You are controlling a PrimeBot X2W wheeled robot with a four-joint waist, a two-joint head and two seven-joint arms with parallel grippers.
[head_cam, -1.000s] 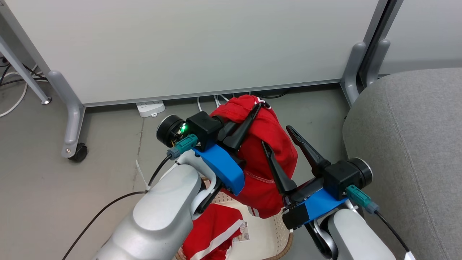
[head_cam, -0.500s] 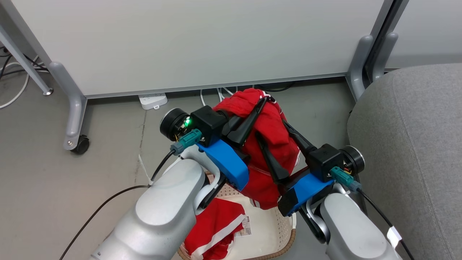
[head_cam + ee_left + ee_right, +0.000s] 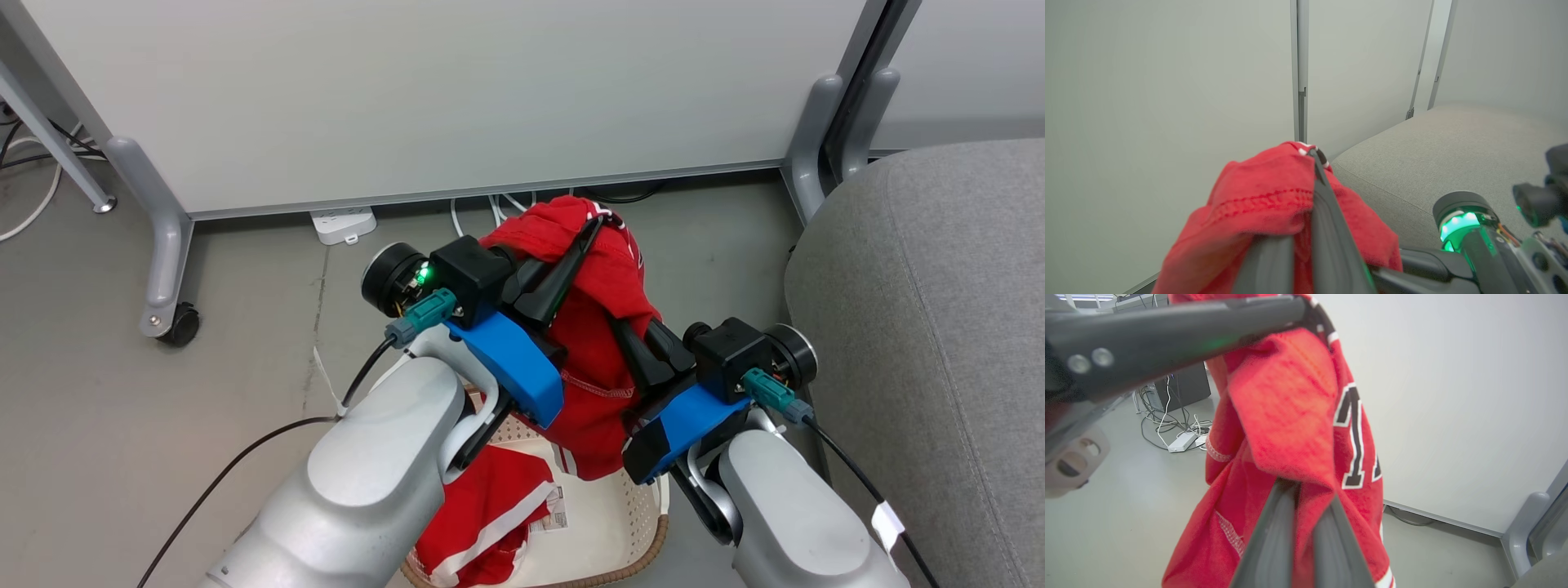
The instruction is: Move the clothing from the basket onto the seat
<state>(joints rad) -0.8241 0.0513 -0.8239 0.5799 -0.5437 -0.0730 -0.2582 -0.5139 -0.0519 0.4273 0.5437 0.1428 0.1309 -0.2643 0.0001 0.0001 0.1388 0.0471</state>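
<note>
One red garment (image 3: 600,327) with black-and-white letters hangs in the air above the basket (image 3: 645,523). My left gripper (image 3: 589,224) is shut on its top edge. My right gripper (image 3: 638,333) is shut on a fold lower on its right side. In the right wrist view the right gripper (image 3: 1308,492) pinches the lettered garment (image 3: 1290,416) while the left arm's finger (image 3: 1180,330) crosses the top. The left wrist view has the left gripper (image 3: 1312,163) clamped on red cloth (image 3: 1257,200). A second red garment (image 3: 482,523) with white trim lies in the basket. The grey seat (image 3: 922,327) is to the right.
A white partition panel (image 3: 457,98) on grey wheeled legs (image 3: 163,245) stands just behind the garment. A power strip (image 3: 343,224) and cables lie under its lower edge. Grey floor spreads to the left. A black cable (image 3: 245,457) trails from my left arm.
My right gripper has moved in to the hanging garment and shut on a fold of it. The left gripper has kept its hold at the top.
</note>
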